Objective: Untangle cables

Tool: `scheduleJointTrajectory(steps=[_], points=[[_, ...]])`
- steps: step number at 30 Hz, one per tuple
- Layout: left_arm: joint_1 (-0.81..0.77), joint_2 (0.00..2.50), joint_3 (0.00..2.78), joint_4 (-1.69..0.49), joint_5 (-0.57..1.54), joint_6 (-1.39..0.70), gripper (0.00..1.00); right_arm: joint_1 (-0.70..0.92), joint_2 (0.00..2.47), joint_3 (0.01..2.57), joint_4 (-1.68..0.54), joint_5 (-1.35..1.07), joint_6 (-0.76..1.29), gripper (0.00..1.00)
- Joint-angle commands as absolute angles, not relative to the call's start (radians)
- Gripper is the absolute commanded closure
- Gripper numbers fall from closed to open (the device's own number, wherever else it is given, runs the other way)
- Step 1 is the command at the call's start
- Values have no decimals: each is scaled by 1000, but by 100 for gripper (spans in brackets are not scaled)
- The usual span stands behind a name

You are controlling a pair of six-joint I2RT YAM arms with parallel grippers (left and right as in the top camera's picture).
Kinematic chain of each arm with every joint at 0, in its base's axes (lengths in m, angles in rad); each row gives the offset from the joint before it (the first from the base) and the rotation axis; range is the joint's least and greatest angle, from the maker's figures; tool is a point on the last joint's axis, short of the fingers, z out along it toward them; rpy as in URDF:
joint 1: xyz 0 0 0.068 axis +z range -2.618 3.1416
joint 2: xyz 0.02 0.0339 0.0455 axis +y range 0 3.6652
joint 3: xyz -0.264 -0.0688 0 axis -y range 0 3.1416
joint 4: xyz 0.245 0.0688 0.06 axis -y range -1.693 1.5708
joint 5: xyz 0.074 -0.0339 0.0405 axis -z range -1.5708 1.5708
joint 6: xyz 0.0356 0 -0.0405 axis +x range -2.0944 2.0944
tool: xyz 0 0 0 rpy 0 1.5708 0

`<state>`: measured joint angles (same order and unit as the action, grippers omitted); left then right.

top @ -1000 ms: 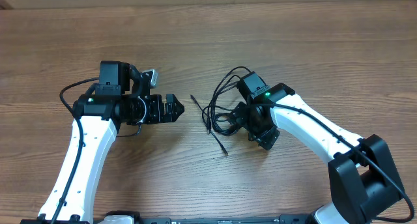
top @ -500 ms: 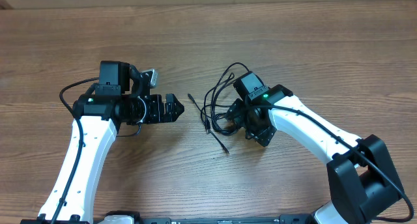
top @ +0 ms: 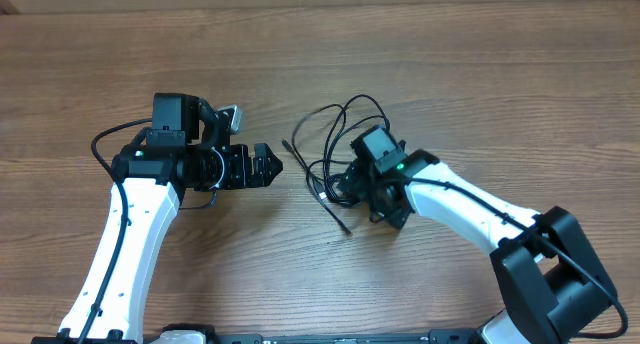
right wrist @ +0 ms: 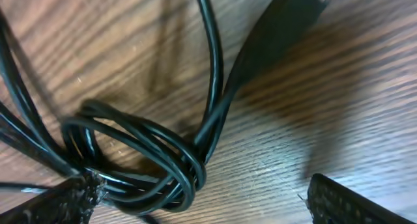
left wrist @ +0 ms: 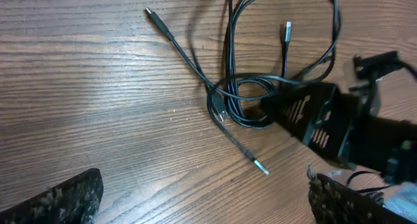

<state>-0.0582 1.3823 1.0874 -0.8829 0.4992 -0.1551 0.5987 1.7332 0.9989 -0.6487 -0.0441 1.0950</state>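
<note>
Wood-grain worktop carries the cables, a black tangle near its centre, between the two grippers. From overhead the right arm covers the tangle's right side, and its wrist sits over the coiled middle. Loose loops show above the wrist and to its left. One silver-tipped plug end trails toward the near edge, and a black plug end points away on the left.

Right gripper reaches in low from the right. It is spread wide, with a finger on each side of the coil, and pinches nothing. One finger is at the coil's edge; I cannot tell if they touch.

Left arm lies along the left side with its forearm turned toward the centre. Left gripper is tilted steeply down and aimed at the tangle but stops near it, apart from it. It is also spread wide and holds nothing.

Since a second ago the right wrist has moved leftward and deeper onto the tangle. The upper loops now reach farther from the robot, and the black plug end sits slightly farther left. The left arm has not moved.
</note>
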Motion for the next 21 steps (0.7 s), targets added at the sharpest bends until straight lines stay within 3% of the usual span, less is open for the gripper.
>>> scheduleJointTrajectory(steps=[1,14,19,21], points=[[-59,1386,1095,-879,490,-165,0,611,1731,959,-614,-24,1093,0],[-59,1386,1095,-879,490,-165,0,611,1742,915,-603,33,1093,23],[-59,1386,1095,-881,490,-165,0,611,1814,915,-599,15,1092,26],[-59,1386,1095,-883,490,-165,0,611,1828,915,-593,-6,1093,33]])
